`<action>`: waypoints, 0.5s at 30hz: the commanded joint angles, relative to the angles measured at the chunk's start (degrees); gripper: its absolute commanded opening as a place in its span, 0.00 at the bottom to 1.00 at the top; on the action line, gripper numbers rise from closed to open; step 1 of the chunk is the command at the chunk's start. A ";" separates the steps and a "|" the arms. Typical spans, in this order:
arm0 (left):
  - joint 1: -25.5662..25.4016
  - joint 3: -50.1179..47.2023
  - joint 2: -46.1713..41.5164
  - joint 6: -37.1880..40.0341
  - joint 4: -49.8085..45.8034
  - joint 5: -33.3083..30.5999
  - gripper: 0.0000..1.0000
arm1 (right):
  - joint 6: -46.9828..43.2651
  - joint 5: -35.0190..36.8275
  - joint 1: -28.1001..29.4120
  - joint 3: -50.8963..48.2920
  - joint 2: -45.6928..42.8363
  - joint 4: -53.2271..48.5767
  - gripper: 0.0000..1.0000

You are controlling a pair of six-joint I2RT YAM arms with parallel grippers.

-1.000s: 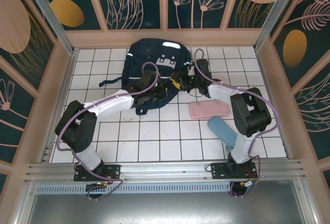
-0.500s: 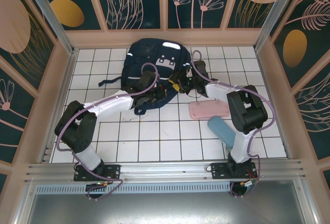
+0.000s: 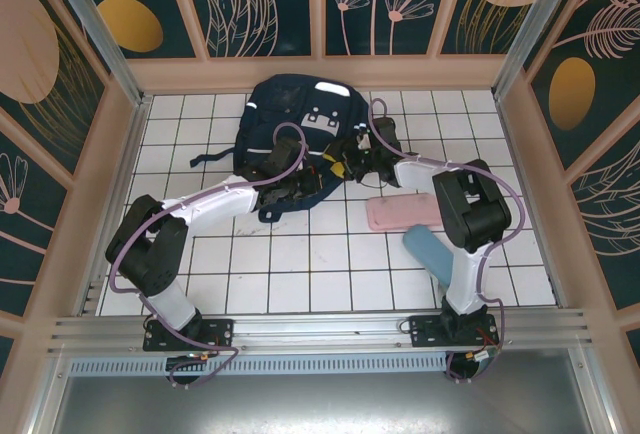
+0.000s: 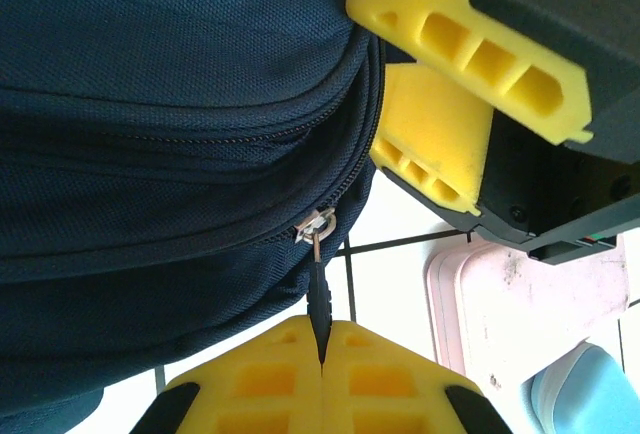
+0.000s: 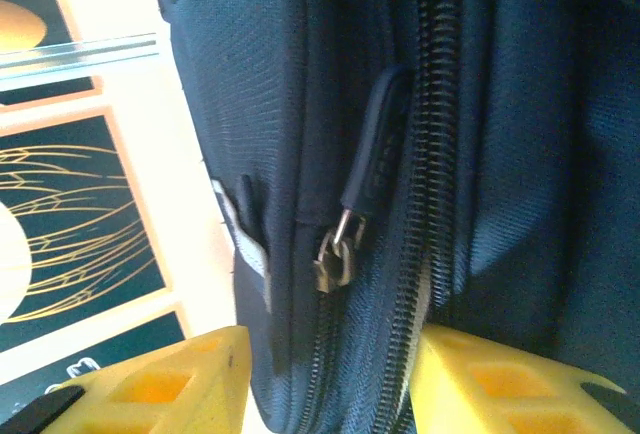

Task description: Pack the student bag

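The student bag [image 3: 300,114], a dark navy backpack, lies at the back of the tiled table. My left gripper [image 3: 316,180] is at the bag's near right edge. In the left wrist view the left gripper [image 4: 322,352] is shut on the black zipper pull [image 4: 320,299], which hangs from a metal slider [image 4: 316,224]. My right gripper [image 3: 345,161] stands open against the bag's right side, a yellow finger [image 4: 460,24] just above the left gripper. In the right wrist view the right gripper [image 5: 330,354] straddles the bag's zippered edge [image 5: 520,104], below a second slider [image 5: 335,259].
A pink flat case [image 3: 405,212] lies on the tiles right of the grippers, with a light blue object [image 3: 430,252] nearer the front. The pink case [image 4: 510,324] is about a tile to the right of my left fingers. Wooden walls enclose the table on three sides.
My right gripper has moved a little left, closer against the bag's side, and its jaws stand slightly wider. My left gripper keeps its hold on the zipper pull in the same place.
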 commanded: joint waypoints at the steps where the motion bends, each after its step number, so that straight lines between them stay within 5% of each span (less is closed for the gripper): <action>1: -0.10 0.22 -2.84 1.65 4.04 1.76 0.00 | 4.93 -4.51 0.43 0.78 1.94 8.78 0.46; 5: -0.09 -0.51 -3.10 2.03 3.95 0.36 0.00 | 9.28 -7.39 0.73 0.00 2.80 19.21 0.46; 11: -0.09 -1.69 -2.82 3.19 4.12 -1.24 0.00 | 8.60 -7.78 1.67 1.76 4.20 16.86 0.47; 15: -0.04 -3.01 -3.31 3.40 3.90 -4.24 0.00 | 11.40 -7.03 1.61 0.39 4.94 21.47 0.33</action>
